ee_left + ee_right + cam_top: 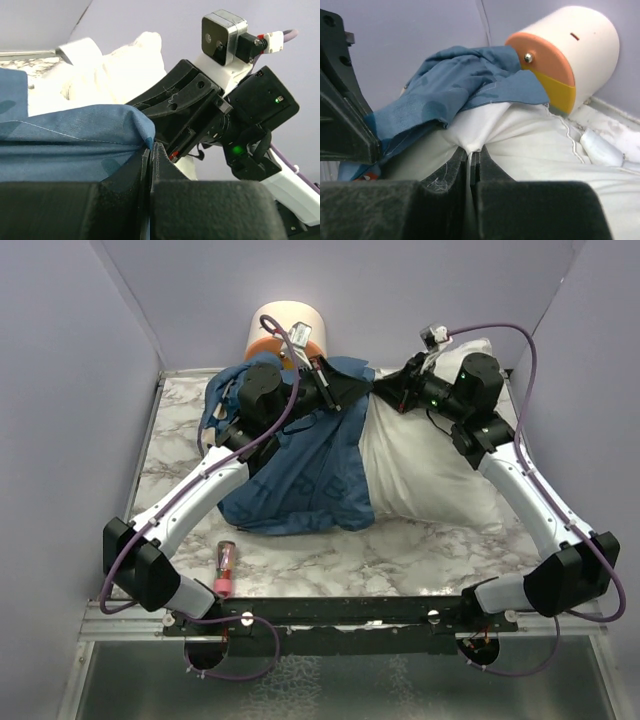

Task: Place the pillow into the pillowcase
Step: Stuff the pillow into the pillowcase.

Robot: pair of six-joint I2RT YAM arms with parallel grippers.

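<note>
Your left pincer (150, 147) is clamped on the limp blue printed cloth pillowcase (65, 135); your right pincer (474, 152) pinches the plump white fabric pillow (530, 135), likely light and squashy, so grip a corner.

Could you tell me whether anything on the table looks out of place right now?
A small reddish tube-like item lies loose near the front left edge of the table; it looks like stray clutter.
</note>
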